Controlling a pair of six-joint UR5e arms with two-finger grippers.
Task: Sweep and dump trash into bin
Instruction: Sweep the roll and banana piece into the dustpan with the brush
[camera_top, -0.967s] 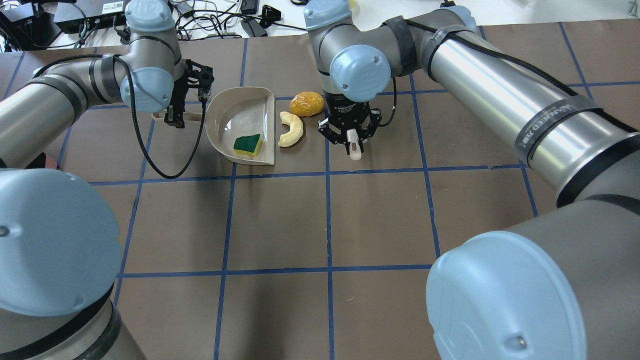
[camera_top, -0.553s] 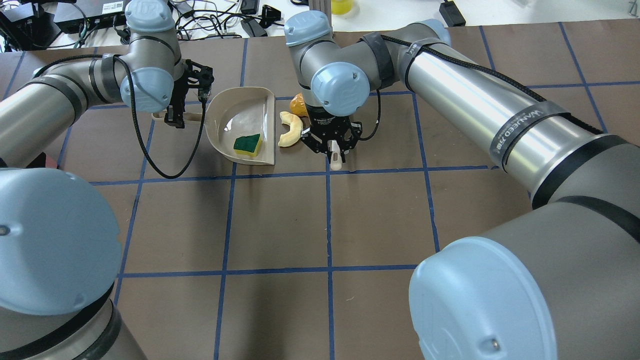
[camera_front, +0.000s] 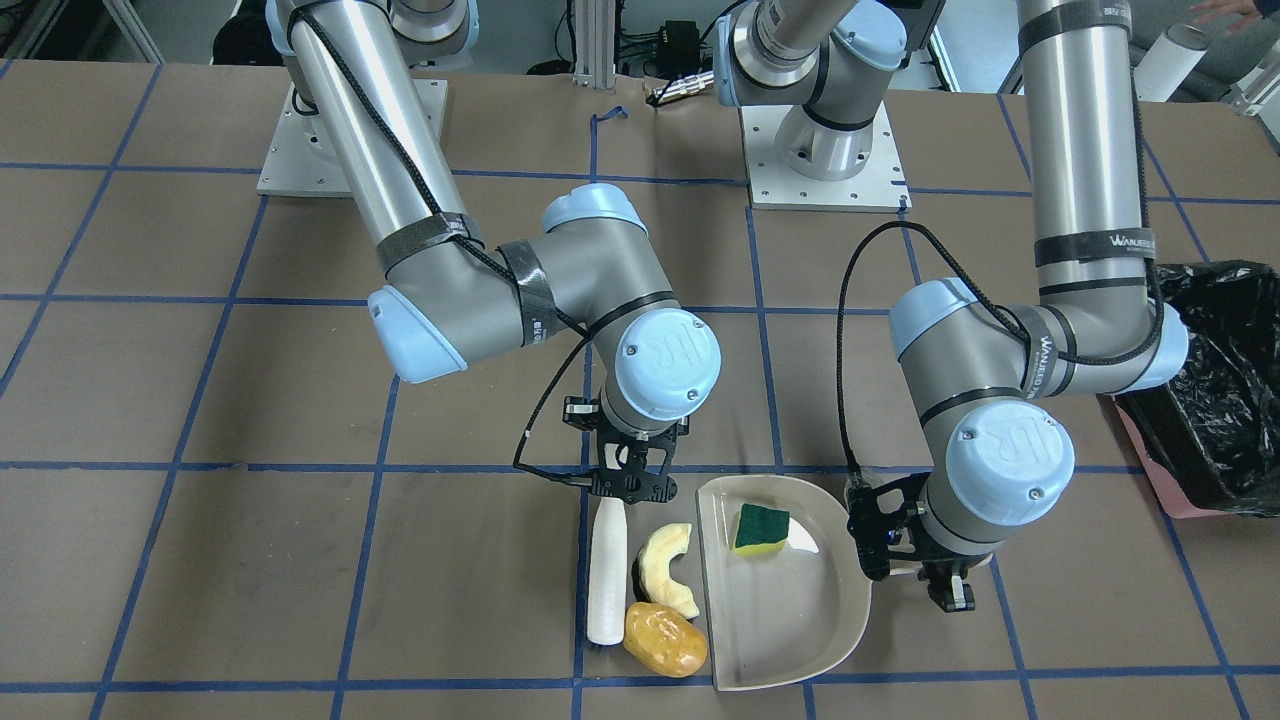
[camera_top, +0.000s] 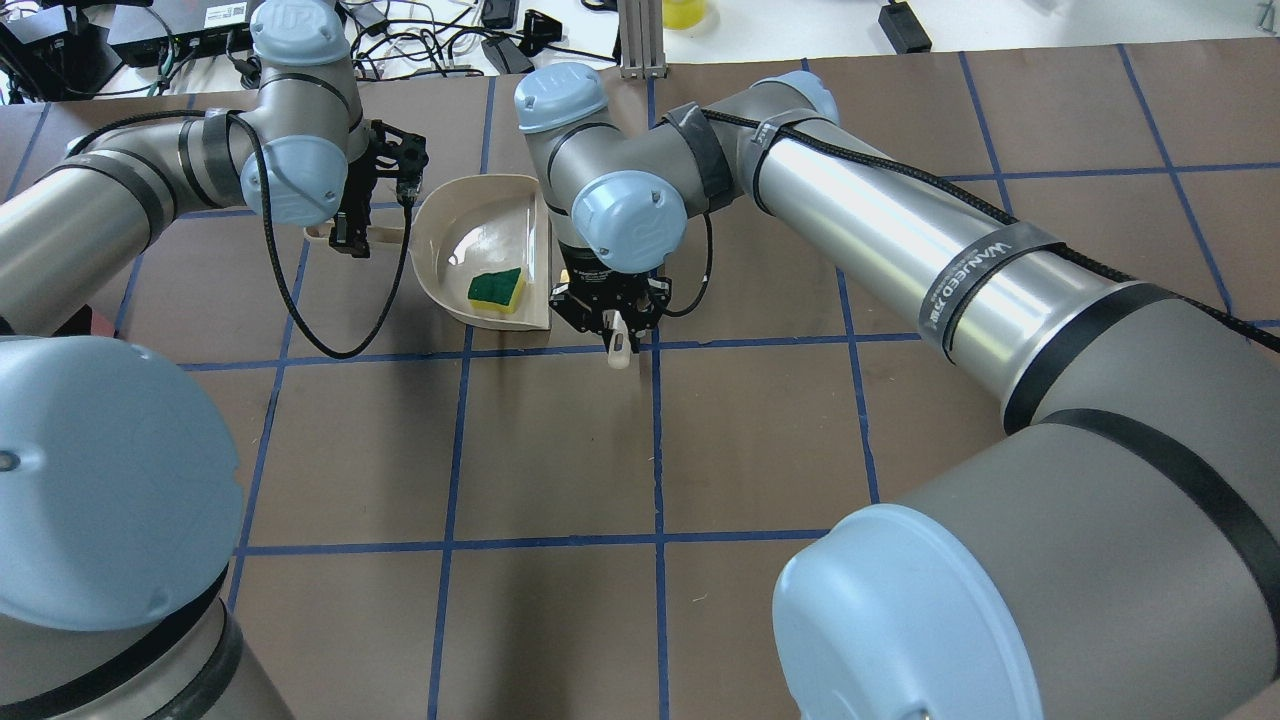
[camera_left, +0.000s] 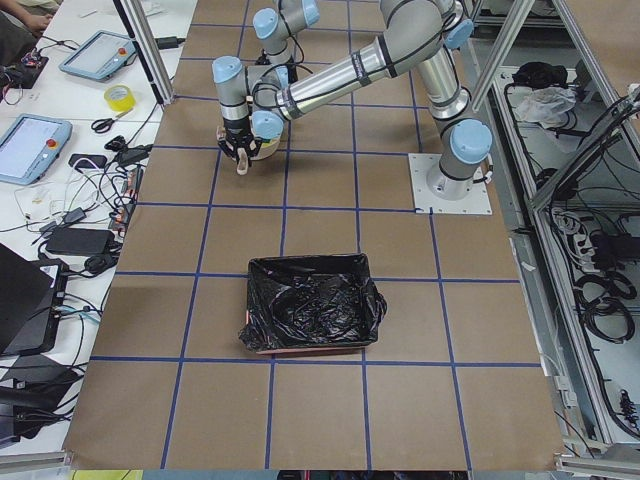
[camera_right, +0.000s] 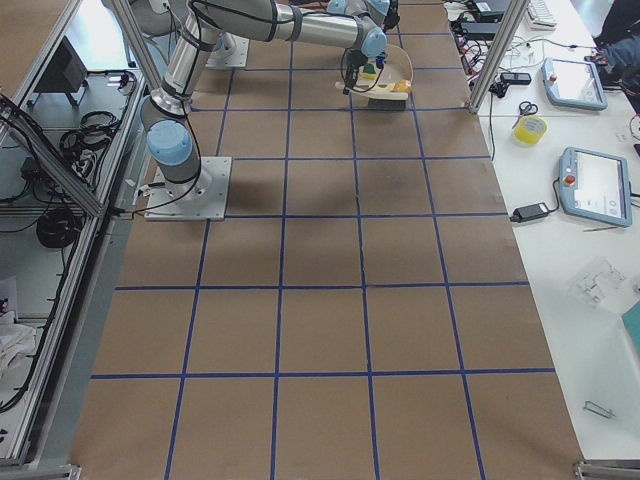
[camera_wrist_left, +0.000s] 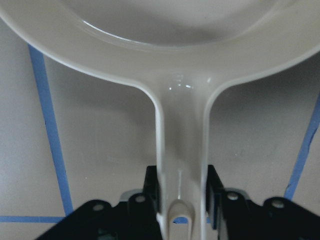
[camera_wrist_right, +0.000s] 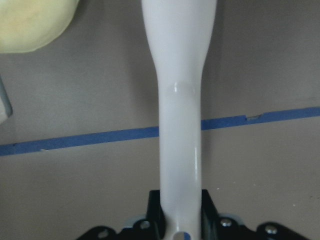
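My left gripper (camera_top: 350, 238) is shut on the handle of the beige dustpan (camera_front: 790, 610), which lies flat on the table; the wrist view shows the handle (camera_wrist_left: 181, 165) between its fingers. The green-and-yellow sponge piece (camera_front: 760, 528) lies inside the pan. My right gripper (camera_front: 630, 490) is shut on the handle of the beige brush (camera_front: 607, 570). The brush lies next to the cream fruit slice (camera_front: 668, 570) and the yellow-brown lump (camera_front: 665, 640), both just outside the pan's open edge. In the overhead view my right wrist hides these two.
The bin (camera_front: 1215, 390), pink-sided with a black bag, stands on the robot's left side of the table, apart from the dustpan; it also shows in the exterior left view (camera_left: 312, 318). Cables and devices lie beyond the table's far edge.
My right gripper has moved left with the brush, pushing the fruit slice and the lump toward the dustpan's open edge. The left arm, the dustpan and the sponge have not moved.
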